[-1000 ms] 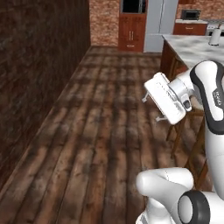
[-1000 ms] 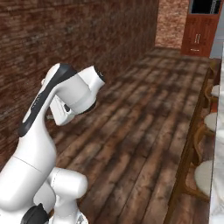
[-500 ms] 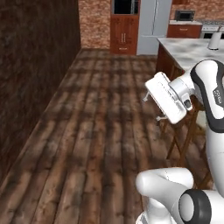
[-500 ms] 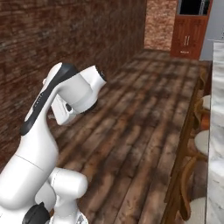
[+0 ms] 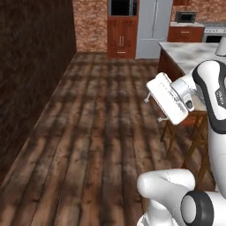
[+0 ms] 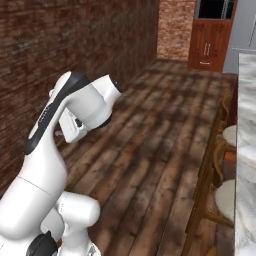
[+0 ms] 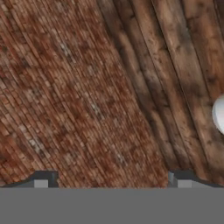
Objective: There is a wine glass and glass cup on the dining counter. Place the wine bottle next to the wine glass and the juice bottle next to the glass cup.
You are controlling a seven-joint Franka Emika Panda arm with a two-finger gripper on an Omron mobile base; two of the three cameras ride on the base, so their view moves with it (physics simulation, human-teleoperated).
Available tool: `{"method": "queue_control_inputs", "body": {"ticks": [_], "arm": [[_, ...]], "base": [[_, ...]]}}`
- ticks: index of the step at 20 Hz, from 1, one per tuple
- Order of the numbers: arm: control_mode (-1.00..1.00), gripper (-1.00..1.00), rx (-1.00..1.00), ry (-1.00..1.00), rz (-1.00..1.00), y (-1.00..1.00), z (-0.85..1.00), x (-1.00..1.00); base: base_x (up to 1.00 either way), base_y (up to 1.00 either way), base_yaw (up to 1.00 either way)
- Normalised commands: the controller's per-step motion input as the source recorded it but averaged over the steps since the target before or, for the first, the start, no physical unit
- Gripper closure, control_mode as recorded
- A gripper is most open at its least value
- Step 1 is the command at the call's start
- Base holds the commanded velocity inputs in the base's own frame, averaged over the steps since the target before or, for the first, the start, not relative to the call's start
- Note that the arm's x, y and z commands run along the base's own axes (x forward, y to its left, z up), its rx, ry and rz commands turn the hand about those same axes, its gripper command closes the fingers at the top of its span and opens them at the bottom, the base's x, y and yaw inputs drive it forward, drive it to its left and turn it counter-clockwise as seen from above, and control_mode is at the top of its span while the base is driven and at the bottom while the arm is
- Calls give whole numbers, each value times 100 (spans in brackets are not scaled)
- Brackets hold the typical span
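- Zero of the two bottles is placed, as far as these views show; I judge the task barely begun, with the base out on the dark plank wooden floor point(image 5: 97, 132).
- One two-finger gripper point(image 7: 109, 178), fingertips point(image 7: 41, 179) set wide apart with nothing between them; it points at the red-brown brick wall point(image 7: 65, 87) and the floor planks beside it.
- One white arm with dark joints, folded up and carried high above the floor, well apart from any counter.
- One rectangular white-and-grey veined marble dining counter point(image 6: 246, 150) on a solid reddish-brown wooden base, standing along the right edge of the floor; round pale-seated wooden stools point(image 6: 225, 192) are tucked just beside it.
- Same counter in the left base view point(image 5: 190, 53), partly hidden behind the arm; a white object on its far end is too cut off to name.
- Wine bottle, juice bottle, wine glass and glass cup: whereabouts cannot be told.
- Remaining, by my reading: find and fetch each bottle, then set each beside its glass on the counter.
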Motion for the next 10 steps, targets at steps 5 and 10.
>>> {"method": "queue_control_inputs", "body": {"ticks": [5,10], "arm": [[100,-100,0,0,0,0,0,0],[100,-100,0,0,0,0,0,0]], "base": [[100,0,-1],[85,0,0]]}}
